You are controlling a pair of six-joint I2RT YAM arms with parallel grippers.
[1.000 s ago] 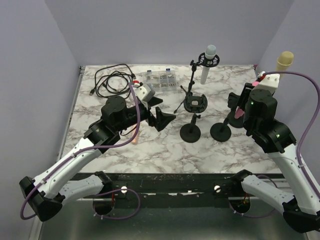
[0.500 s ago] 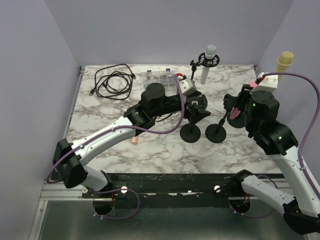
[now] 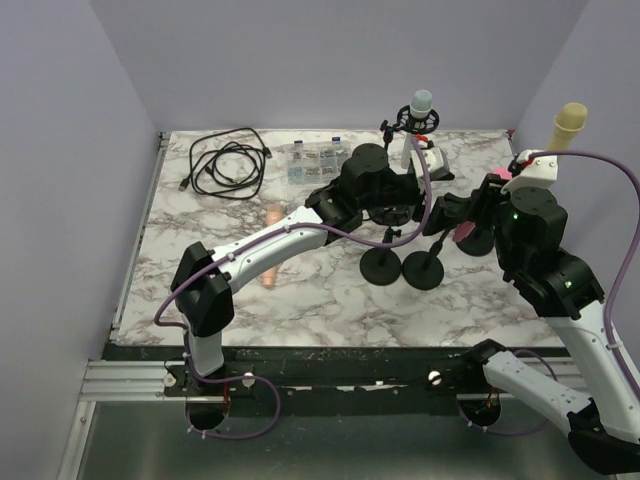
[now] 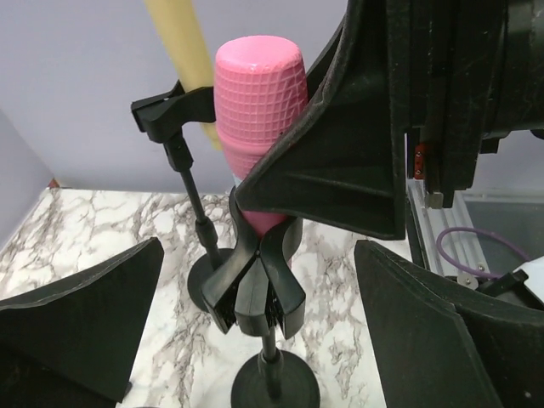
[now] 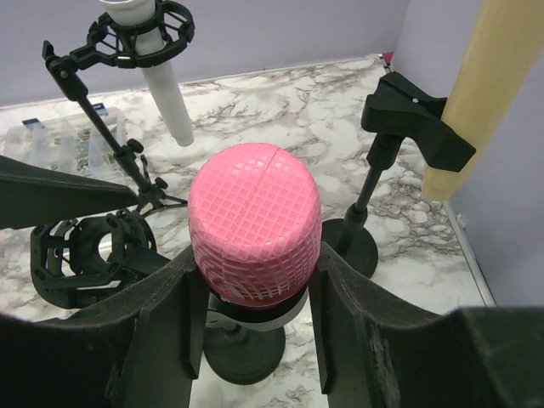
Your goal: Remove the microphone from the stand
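The pink microphone (image 5: 255,221) is sitting upright in the black clip (image 4: 255,289) at the top of its stand (image 5: 246,348), toward the right side of the marble bench (image 3: 300,290). The right gripper (image 5: 255,268) is pinching it: one finger is pressing against each side of the meshed head, and the rounded top is sticking out above the fingers (image 5: 170,323).

The left gripper (image 4: 255,263) is facing the same stand from the other side with its fingers spread wide. The clip and the thin pole below it are lying between the two fingers without touching either. Seen from the left wrist, one finger of the right gripper is covering part of the microphone's right side.

Just behind the pink microphone, a cream microphone (image 5: 472,93) is leaning in the clip of a second stand (image 5: 374,195) near the right edge of the bench. A white microphone (image 5: 161,93) is hanging in a ring mount (image 5: 140,34) on a thin stand at the back. A second ring mount (image 5: 85,255) is standing near the middle of the bench. A clear plastic box (image 3: 320,160) is lying toward the back, and a coiled black cable (image 3: 228,165) is lying in the back left corner.
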